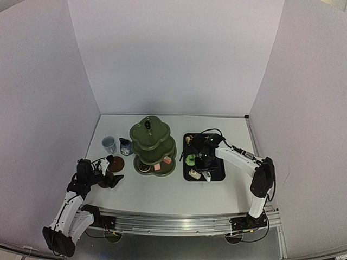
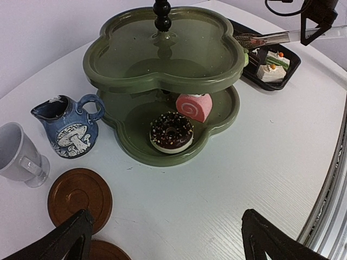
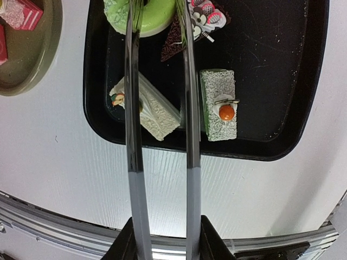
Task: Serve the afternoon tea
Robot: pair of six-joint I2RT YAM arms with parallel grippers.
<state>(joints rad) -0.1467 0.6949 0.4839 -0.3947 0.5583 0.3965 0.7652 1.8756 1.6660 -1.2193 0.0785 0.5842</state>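
Pastries [image 3: 157,112] lie under tongs [image 3: 133,162] clamped in the downward-angled right hand [image 3: 165,241]; left hand [image 2: 171,238] hovers, fingers apart, above saucers [image 2: 79,197].

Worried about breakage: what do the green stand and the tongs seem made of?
The stand looks like glazed ceramic: glossy green with soft reflections, though enamelled metal is possible. The tongs look like polished metal: mirror-bright silvery arms.

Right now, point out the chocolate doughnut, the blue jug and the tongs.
chocolate doughnut [image 2: 183,138], left wrist view, on its sprinkled glazed ring.
blue jug [image 2: 73,138], left wrist view, on the painted mushroom.
tongs [image 3: 132,135], right wrist view, on one metal arm.
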